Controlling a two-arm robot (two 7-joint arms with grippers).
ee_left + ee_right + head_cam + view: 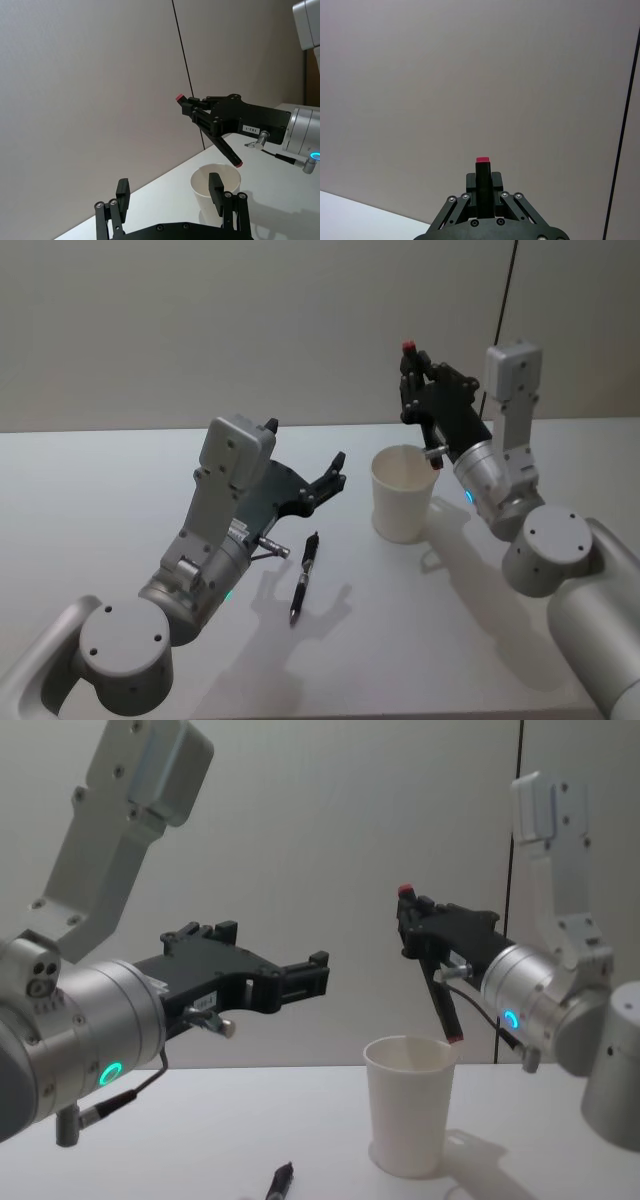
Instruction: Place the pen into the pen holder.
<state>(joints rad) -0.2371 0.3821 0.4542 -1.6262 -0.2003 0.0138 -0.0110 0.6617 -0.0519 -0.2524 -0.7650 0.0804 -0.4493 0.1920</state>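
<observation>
Pen holder (403, 502), a plain white paper cup, stands upright on the white table (110, 480), right of centre in the head view. The right gripper (412, 925) hangs in the air above it, at about 1 o'clock from the cup in the head view. Its fingers are clamped narrowly on a dark pen with red ends (442, 995). This red-ended pen is tilted: its upper end sticks out above the fingers, and its lower end sits just over the cup's rim on the side nearest the right arm. I cannot tell whether it touches the rim.

The left gripper (305, 452) hovers over the table at 9 o'clock from the cup, fingers spread wide and holding nothing. A second, black pen (303, 578) lies flat on the table at 7 o'clock from the cup, apart from it, running from 1 o'clock to 7 o'clock.
</observation>
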